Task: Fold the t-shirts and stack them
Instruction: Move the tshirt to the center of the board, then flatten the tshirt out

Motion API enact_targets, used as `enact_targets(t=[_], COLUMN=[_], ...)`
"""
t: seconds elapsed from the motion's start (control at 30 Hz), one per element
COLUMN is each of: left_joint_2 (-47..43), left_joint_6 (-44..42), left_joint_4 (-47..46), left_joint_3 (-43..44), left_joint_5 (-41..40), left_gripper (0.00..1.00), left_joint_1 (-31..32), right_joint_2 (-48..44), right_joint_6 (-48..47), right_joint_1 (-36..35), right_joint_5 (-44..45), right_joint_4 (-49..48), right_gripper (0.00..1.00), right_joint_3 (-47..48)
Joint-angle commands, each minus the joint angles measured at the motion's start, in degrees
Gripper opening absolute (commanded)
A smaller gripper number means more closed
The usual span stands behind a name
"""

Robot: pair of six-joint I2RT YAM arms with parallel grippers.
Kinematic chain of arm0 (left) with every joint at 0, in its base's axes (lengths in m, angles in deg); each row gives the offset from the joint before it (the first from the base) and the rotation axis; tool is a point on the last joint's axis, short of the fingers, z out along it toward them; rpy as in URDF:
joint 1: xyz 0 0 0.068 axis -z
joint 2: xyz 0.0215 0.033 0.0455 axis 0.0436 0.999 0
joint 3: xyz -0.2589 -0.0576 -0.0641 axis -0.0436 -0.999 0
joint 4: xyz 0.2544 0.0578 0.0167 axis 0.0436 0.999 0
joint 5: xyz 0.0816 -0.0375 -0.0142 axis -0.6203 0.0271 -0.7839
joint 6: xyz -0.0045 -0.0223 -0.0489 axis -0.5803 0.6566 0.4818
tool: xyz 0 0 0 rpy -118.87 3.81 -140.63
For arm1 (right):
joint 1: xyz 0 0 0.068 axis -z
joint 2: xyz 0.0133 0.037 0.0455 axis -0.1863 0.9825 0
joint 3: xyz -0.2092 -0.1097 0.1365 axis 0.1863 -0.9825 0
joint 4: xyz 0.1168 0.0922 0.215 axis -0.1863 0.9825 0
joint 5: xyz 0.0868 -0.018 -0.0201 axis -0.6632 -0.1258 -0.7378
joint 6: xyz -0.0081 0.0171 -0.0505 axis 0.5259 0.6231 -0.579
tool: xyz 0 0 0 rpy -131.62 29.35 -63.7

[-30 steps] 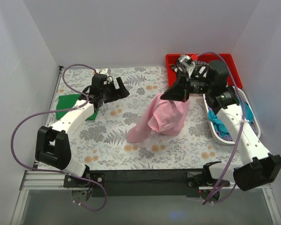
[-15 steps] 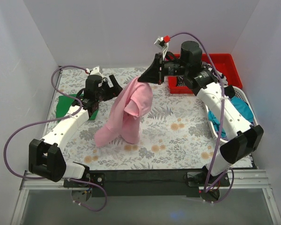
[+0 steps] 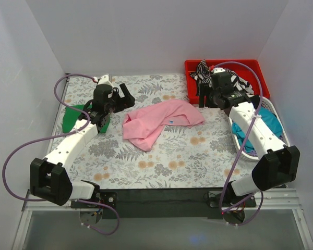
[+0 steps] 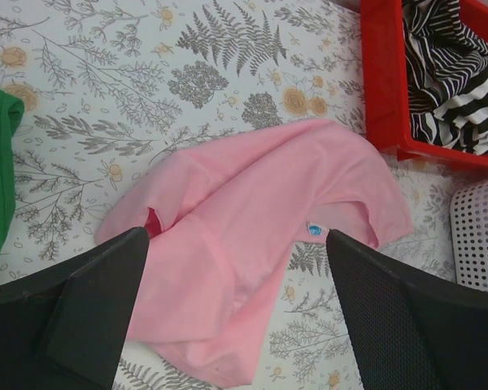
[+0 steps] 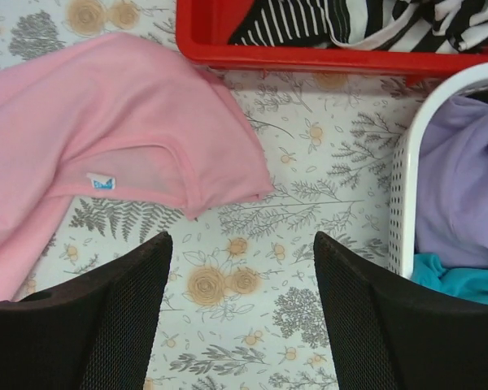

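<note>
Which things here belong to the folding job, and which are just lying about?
Job: light pink cloth t-shirt, dark green cloth t-shirt, black-and-white striped shirt, purple shirt, teal shirt.
Lying about: red plastic tray, white perforated plastic basket, floral table cover.

I have the pink t-shirt [image 3: 159, 121] sprawled across the middle of the table [image 3: 172, 162], so a pass there means skimming cloth. Along the near edge the way is open. The red bin [image 5: 309, 58] blocks the far right corner, the white basket [image 5: 403, 179] the right edge, the green t-shirt [image 3: 70, 119] the left edge.
</note>
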Motion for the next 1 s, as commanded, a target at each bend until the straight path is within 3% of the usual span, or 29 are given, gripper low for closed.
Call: enact_targets(t=[0.0,0.13,0.23,0.33,0.63,0.8,0.97], left_joint_2=[-0.56,1.28,3.39,5.68,9.46,9.11,7.01], left_joint_6=[-1.03,-0.94,0.46,1.78,3.98,3.02,3.54], left_joint_4=[-0.37,-0.98,-3.08,-5.37,-7.49,-8.11,-7.4], left_joint_3=[-1.83,-5.44,-9.82,-12.9,-13.44,-12.56,-12.21], left_joint_5=[4.06,9.52,11.37,11.81,12.52,11.37,10.06], left_gripper=[0.91,0.91,0.91,0.91,0.9,0.78,0.79], left_joint_1=[-0.17,-0.17,-0.17,-0.17,0.18,0.18,0.18], right_joint_2=[-4.05,-2.22,3.58,10.43,19.84,23.8,29.34], right_joint_6=[-1.27,-1.09,-1.62,-1.71,-0.56,0.31,2.33], right_joint_1=[-0.56,-0.56,-0.64,-0.99,-4.86,-7.76,-8.73], right_joint_5=[-5.14,-21.47,-26.42,-28.1,-36.18,-40.5,-41.99], right_joint_4=[-1.57,-4.64,-4.73,-5.69,-10.17,-13.69,-15.28], right_gripper=[0.75,0.75,0.69,0.66,0.65,0.66,0.67], right_joint_3=[1.37,-4.41,-5.4,-5.84,-0.92,2.23,6.37])
